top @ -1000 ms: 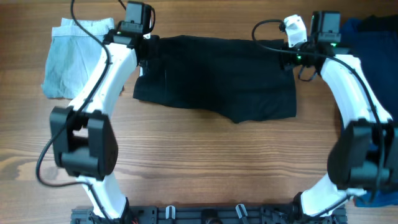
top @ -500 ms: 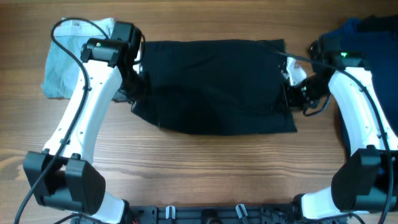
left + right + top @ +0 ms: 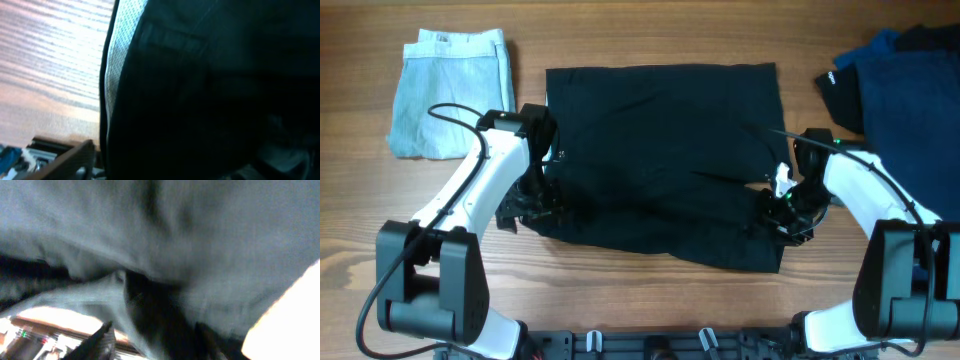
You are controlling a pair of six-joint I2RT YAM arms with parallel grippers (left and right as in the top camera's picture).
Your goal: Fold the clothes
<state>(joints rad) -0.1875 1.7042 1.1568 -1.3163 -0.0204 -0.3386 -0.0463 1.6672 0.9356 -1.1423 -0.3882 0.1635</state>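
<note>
A black garment [image 3: 660, 150] lies spread across the middle of the table, with a rumpled fold along its near edge. My left gripper [image 3: 532, 205] sits low at the garment's near left corner. In the left wrist view dark cloth [image 3: 210, 90] fills all but the left third of the frame, and one finger [image 3: 75, 155] shows far to the left, so the jaws stand wide. My right gripper [image 3: 778, 215] is at the near right corner. Its fingers [image 3: 102, 340] are apart, with a fold of the cloth [image 3: 200, 230] lying loosely between them.
A folded pale blue garment [image 3: 448, 95] lies at the back left. A heap of dark blue clothes [image 3: 905, 80] sits at the back right. Bare wooden table [image 3: 640, 300] runs along the front, by the arm bases.
Both grippers came from the garment's far edge to its near edge, carrying a layer of black cloth with them. Both sets of jaws have parted from shut.
</note>
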